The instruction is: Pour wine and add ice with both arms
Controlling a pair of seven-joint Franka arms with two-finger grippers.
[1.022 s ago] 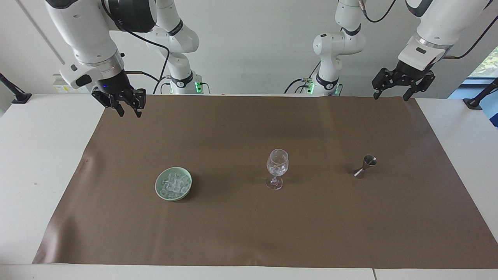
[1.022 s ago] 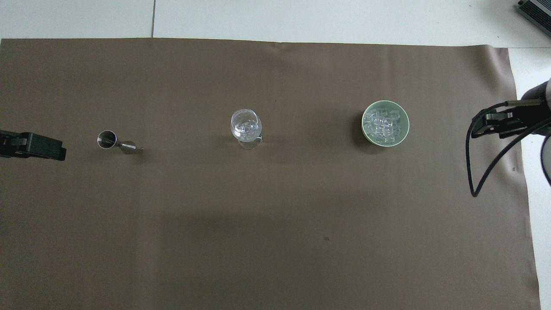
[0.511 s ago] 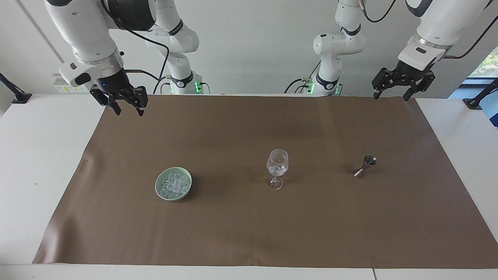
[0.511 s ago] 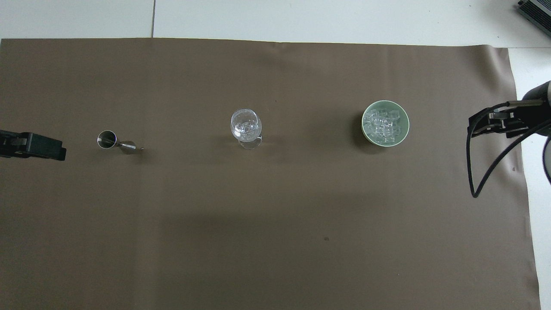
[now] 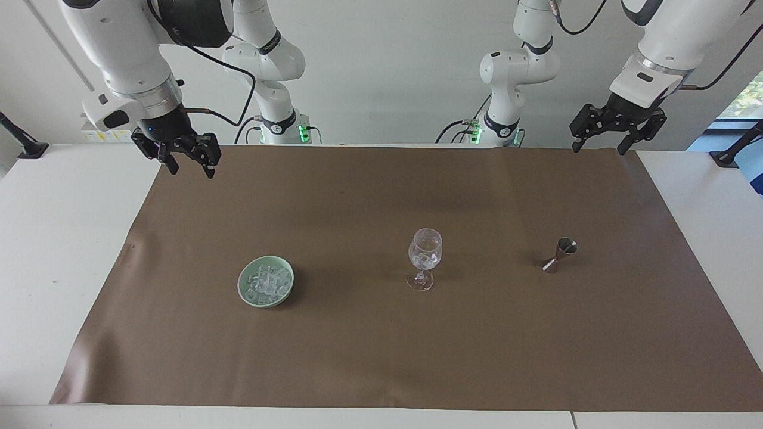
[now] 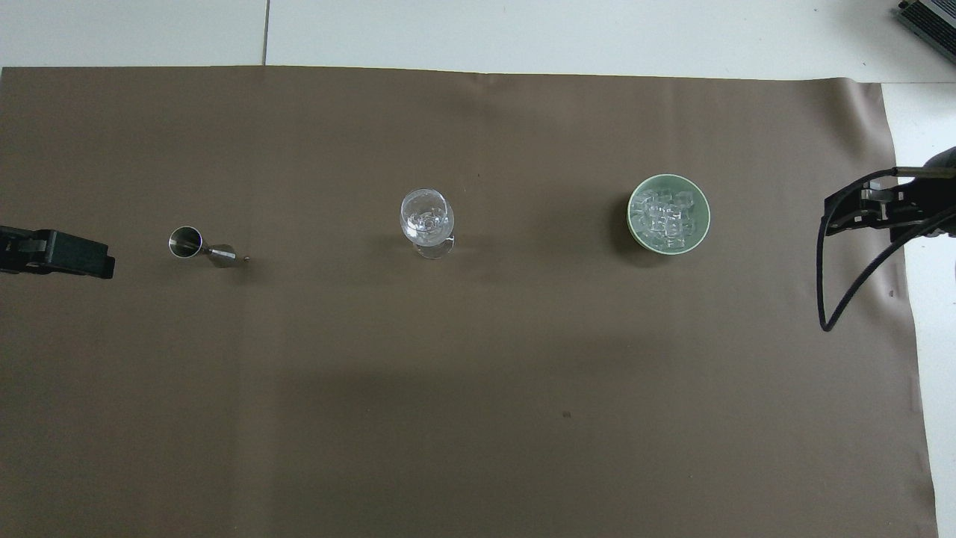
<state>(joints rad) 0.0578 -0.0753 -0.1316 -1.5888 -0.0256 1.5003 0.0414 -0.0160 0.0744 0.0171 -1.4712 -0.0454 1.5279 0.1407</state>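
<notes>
Ice (image 5: 266, 283) lies in a green bowl (image 5: 245, 294) at about 8 o'clock on the brown mat (image 5: 381, 357). Right gripper (image 5: 191, 167) hangs over the mat's side edge at 10 o'clock, fingers apart and empty. Some cubes are in the wine glass (image 5: 424, 253) at the centre. A metal measuring cup (image 5: 559, 255) stands at 3 o'clock. Left gripper (image 5: 598, 145) waits at 2 o'clock, wide open and empty.

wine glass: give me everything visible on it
The wine glass is clear and stemmed, with a round bowl, thin stem and flat foot. It stands upright on the brown mat, between the green bowl and the metal jigger. A few ice cubes sit inside. No tool touches it.
</notes>
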